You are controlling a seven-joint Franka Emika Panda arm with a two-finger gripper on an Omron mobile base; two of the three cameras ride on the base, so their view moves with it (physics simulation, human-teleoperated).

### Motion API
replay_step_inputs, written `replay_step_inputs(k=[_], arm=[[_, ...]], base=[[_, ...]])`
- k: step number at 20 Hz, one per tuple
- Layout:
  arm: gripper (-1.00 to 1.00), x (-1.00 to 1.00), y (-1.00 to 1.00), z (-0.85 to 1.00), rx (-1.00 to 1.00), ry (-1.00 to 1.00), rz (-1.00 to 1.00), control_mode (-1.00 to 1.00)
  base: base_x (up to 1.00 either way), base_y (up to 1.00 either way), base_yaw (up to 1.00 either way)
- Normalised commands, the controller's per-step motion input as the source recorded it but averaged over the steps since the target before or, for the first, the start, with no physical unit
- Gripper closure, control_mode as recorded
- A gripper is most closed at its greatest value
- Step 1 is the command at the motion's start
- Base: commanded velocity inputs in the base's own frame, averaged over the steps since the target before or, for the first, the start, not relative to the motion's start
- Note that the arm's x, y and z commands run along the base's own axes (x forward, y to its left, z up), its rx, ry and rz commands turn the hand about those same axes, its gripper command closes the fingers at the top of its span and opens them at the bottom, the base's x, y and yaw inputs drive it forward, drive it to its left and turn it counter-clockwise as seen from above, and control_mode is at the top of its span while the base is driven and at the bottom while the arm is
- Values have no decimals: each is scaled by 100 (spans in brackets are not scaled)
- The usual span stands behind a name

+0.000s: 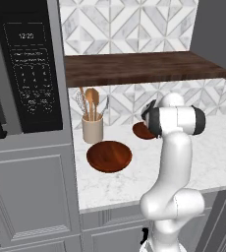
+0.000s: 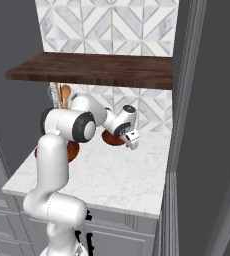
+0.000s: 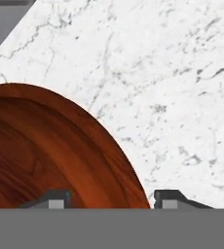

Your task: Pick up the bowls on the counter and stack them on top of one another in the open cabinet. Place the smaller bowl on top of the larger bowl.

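The smaller bowl (image 1: 140, 131) (image 2: 112, 139) (image 3: 46, 146), glossy reddish-brown wood, sits at the back of the white marble counter (image 1: 134, 182) (image 3: 172, 73). My gripper (image 2: 133, 143) (image 3: 111, 199) is lowered onto its right rim. One fingertip (image 3: 58, 198) is over the bowl's inside and the other stands just outside the rim, so the jaws straddle the wall and are still apart. The larger bowl (image 1: 109, 156) (image 2: 73, 150) lies nearer the front left, partly hidden by my arm in the right base view. The open cabinet shelf (image 1: 139, 68) (image 2: 97, 70) runs above, bare.
A beige utensil cup (image 1: 92, 129) with wooden spoons and a whisk stands behind the larger bowl. A black microwave (image 1: 29, 64) fills the tall unit at left. A grey wall panel (image 2: 187, 125) bounds the counter on the right.
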Motion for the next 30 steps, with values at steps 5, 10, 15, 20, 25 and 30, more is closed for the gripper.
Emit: replay_step_inputs(k=[5, 10, 15, 20, 25, 30], arm=[[100, 1, 0, 0, 0, 0, 0, -100], [100, -65, 0, 0, 2, -2, 0, -100], [100, -100, 1, 29, 3, -23, 0, -100], [100, -92, 20, 100, 0, -16, 0, -100], [100, -78, 55, 97, 0, 0, 2, -100], [100, -20, 100, 86, 0, 13, 11, -100]], base=[[0, 0, 0], [0, 0, 0], [0, 0, 0], [0, 0, 0], [0, 0, 0], [0, 0, 0]])
